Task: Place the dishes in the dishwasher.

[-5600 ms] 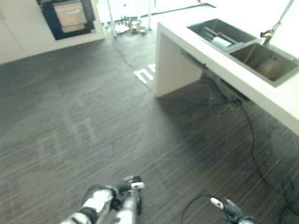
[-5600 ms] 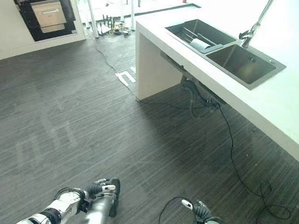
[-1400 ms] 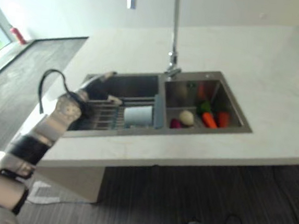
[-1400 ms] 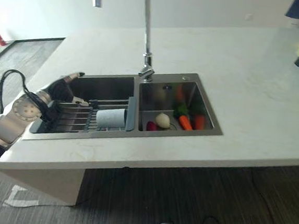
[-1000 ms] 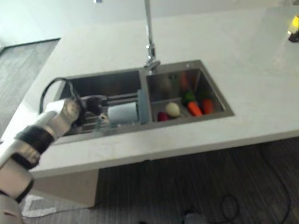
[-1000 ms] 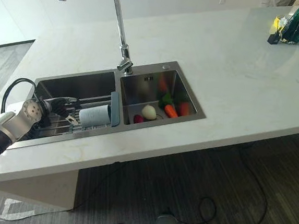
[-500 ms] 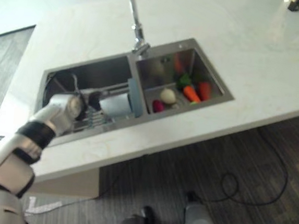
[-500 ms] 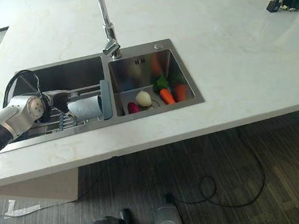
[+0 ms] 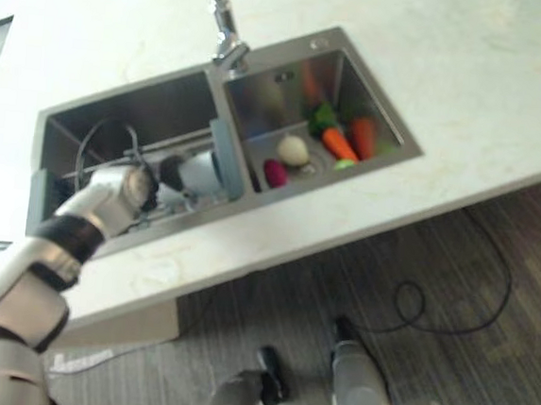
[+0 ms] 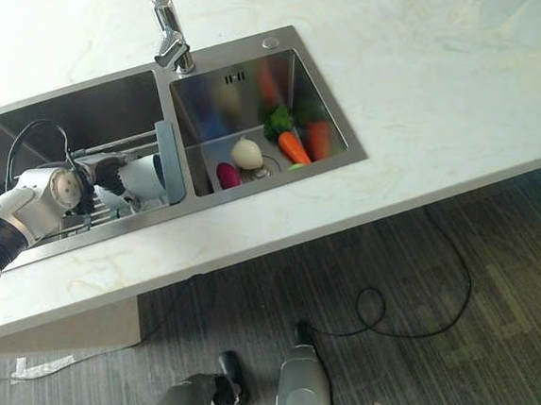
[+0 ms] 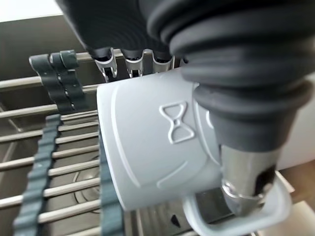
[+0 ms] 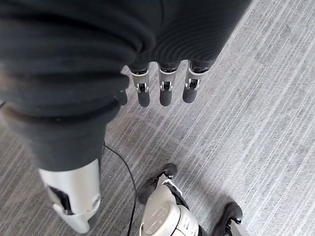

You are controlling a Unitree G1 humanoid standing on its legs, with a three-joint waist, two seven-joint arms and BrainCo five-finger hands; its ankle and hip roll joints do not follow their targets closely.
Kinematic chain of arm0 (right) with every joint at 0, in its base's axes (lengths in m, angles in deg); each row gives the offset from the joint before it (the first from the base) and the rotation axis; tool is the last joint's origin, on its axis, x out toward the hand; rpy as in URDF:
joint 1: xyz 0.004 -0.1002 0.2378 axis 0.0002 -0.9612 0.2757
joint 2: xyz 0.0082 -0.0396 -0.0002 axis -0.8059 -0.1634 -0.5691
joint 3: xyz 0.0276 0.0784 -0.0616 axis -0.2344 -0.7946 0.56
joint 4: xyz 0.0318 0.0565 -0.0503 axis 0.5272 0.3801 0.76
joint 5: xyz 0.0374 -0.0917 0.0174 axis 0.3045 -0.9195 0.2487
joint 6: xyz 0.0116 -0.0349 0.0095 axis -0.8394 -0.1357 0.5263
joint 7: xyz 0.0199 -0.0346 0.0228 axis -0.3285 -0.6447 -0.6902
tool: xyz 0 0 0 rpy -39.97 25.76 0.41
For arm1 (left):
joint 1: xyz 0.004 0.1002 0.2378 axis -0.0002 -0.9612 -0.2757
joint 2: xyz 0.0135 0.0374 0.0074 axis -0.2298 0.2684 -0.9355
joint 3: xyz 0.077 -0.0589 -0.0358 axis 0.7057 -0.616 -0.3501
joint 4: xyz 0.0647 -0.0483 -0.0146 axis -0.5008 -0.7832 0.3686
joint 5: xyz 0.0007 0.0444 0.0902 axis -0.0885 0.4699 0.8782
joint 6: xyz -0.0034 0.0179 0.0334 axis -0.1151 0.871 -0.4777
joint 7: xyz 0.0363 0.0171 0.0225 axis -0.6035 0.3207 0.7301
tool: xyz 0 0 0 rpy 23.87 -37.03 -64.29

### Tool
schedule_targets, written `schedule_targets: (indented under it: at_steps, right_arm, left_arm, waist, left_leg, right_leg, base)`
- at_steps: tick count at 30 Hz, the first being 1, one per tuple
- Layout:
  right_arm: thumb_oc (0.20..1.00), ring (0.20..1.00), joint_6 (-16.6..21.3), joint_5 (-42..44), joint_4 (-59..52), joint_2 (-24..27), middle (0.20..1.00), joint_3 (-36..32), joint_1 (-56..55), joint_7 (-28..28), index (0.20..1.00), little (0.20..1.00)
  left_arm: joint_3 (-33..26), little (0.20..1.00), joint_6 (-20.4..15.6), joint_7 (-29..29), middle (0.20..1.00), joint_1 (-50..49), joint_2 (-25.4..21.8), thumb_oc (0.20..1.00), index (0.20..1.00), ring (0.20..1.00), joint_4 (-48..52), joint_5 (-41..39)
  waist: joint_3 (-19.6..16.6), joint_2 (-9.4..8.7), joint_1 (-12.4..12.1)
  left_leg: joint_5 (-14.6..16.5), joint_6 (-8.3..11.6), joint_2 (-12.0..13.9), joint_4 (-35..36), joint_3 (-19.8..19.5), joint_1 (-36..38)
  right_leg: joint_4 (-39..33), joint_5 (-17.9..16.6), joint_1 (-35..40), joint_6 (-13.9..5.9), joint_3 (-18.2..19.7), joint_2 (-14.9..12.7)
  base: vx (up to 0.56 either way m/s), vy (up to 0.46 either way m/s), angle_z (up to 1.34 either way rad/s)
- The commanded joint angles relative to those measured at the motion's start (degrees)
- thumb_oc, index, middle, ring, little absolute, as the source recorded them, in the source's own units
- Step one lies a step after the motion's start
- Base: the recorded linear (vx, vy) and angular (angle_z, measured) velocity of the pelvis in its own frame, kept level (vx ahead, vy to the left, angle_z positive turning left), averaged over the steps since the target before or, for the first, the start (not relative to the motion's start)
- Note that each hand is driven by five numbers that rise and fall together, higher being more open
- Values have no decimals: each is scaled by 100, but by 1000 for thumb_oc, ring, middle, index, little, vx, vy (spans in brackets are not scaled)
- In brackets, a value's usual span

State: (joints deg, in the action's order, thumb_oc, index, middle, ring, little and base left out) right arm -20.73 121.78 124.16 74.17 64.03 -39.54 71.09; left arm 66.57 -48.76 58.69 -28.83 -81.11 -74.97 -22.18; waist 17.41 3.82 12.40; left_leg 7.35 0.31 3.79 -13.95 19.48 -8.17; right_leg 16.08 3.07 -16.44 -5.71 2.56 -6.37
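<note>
A pale mug (image 11: 147, 147) with an embossed bow lies on its side on the wire rack (image 11: 29, 162) in the left basin of the steel sink (image 9: 127, 105). My left hand (image 9: 128, 188) reaches into that basin and is open around the mug (image 10: 145, 174). Its fingers (image 11: 132, 61) are spread at the far side, and its thumb (image 11: 243, 182) is by the handle. My right hand (image 12: 162, 91) hangs open over the dark floor, holding nothing.
A grey-blue upright panel (image 10: 168, 162) stands at the rack's end beside the mug. The right basin holds a carrot (image 9: 335, 144), a white bulb (image 9: 293, 150), a red radish (image 9: 275, 172) and greens. A tall faucet (image 10: 167, 32) rises behind the sink. White countertop (image 10: 406, 63) surrounds it.
The head camera has swung, so the whole picture has shifted. My left hand has moved across the rack to the mug.
</note>
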Motion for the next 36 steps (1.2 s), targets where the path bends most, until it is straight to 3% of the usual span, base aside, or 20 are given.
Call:
schedule_targets:
  at_steps: [1,4,5,10,18,27,33,35,36]
  right_arm:
    - [1000,1000,2,116,-117,270,1000,225,-73,-42,1000,1000]
    - [1000,1000,22,159,-153,302,1000,250,10,-49,1000,1000]
    - [1000,1000,45,224,-176,319,1000,280,75,-43,1000,1000]
    - [1000,1000,102,346,-245,364,1000,359,243,-43,1000,1000]
    - [1000,1000,186,392,-335,272,1000,386,150,3,1000,1000]
    - [1000,1000,180,466,-329,97,1000,264,-100,61,1000,1000]
    - [1000,1000,232,473,-232,-39,1000,206,-279,89,1000,1000]
    - [1000,1000,280,451,-194,-109,1000,180,-368,129,1000,1000]
    - [1000,1000,290,450,-177,-114,1000,177,-374,126,1000,1000]
  left_arm:
    - [-172,1000,88,6,1000,285,32,1000,1000,1000,-233,-74]
    - [-109,1000,177,-188,1000,376,75,1000,1000,1000,-306,-78]
    - [-32,200,222,-381,200,452,99,200,200,200,-340,-15]
    - [251,200,207,-668,200,688,150,200,200,200,-551,-4]
    - [158,200,253,-34,200,838,-106,200,200,200,-291,-348]
    - [-269,200,133,682,200,931,-884,200,200,200,-54,-16]
    - [-789,200,207,2003,200,700,-1445,200,200,200,5,-482]
    - [-1071,200,-50,2661,200,550,-1675,200,200,200,-121,-809]
    - [-1107,200,-99,2725,200,529,-1693,200,200,200,-128,-848]
  waist:
    - [-297,-12,149]
    - [-167,-17,179]
    - [-93,-16,189]
    - [70,-19,239]
    - [-81,26,164]
    - [-463,134,-91]
    - [-699,245,-275]
    - [-787,276,-341]
    - [-796,279,-346]
  left_leg:
    - [372,119,-5,-324,-578,-311]
    - [350,124,-21,-324,-595,-383]
    - [338,126,-37,-324,-613,-441]
    - [305,131,-63,-324,-640,-559]
    - [327,154,-53,-324,-649,-461]
    - [376,185,-41,-324,-756,-264]
    - [438,193,-63,-324,-855,-104]
    - [459,195,-63,-324,-876,-39]
    - [461,195,-61,-324,-878,-32]
  right_leg:
    - [111,40,-135,-499,105,-208]
    - [111,13,-210,-493,139,-205]
    - [111,-1,-265,-486,162,-201]
    - [111,-43,-378,-471,211,-195]
    - [111,7,-251,-449,104,-228]
    - [111,129,57,-440,-172,-300]
    - [111,265,321,-408,-368,-353]
    - [111,321,421,-400,-437,-374]
    - [111,326,432,-399,-445,-376]
  base:
    - [-46,40,-3]
    - [-65,26,-3]
    - [-97,34,-12]
    - [-73,33,-1]
    - [-11,-3,2]
    - [32,-27,15]
    - [60,-8,17]
    - [54,9,16]
    - [53,3,16]
